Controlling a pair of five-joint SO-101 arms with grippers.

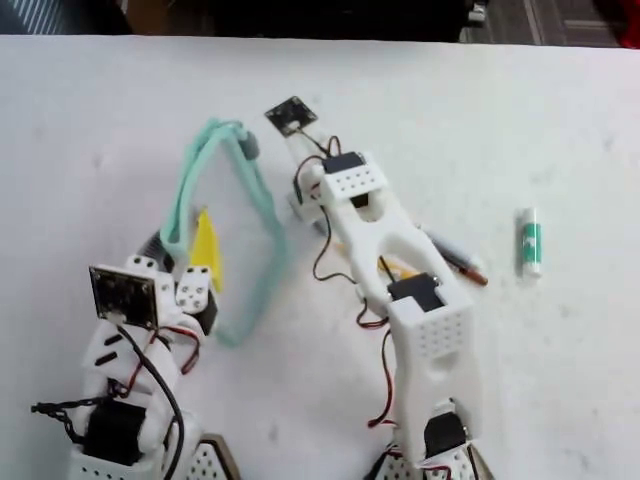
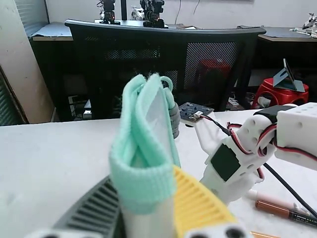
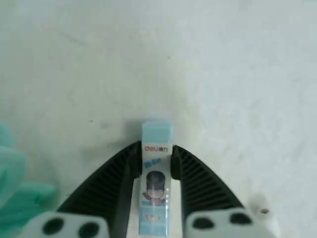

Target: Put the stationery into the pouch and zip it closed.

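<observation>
A mint-green pouch [image 1: 270, 222] lies left of the table's centre with its mouth spread. My left gripper [image 1: 188, 235] is shut on the pouch's near rim, which stands between its grey and yellow fingers [image 2: 198, 203] in the left wrist view, where the pouch [image 2: 146, 129] rises upright from the gripper [image 2: 146, 198]. The right arm [image 1: 365, 215] stretches up the middle, its end beside the pouch's right edge. My right gripper [image 3: 156, 151] is shut on a light-blue eraser [image 3: 156, 134] in a printed sleeve, low over bare table. A bit of pouch [image 3: 12, 183] shows beside it.
Pens [image 1: 455, 255] lie partly under the right arm, seen too as pens [image 2: 282, 209] from the left wrist. A green-and-white glue stick [image 1: 529, 242] lies farther right. The table's far edge [image 1: 320, 38] borders a dark chair.
</observation>
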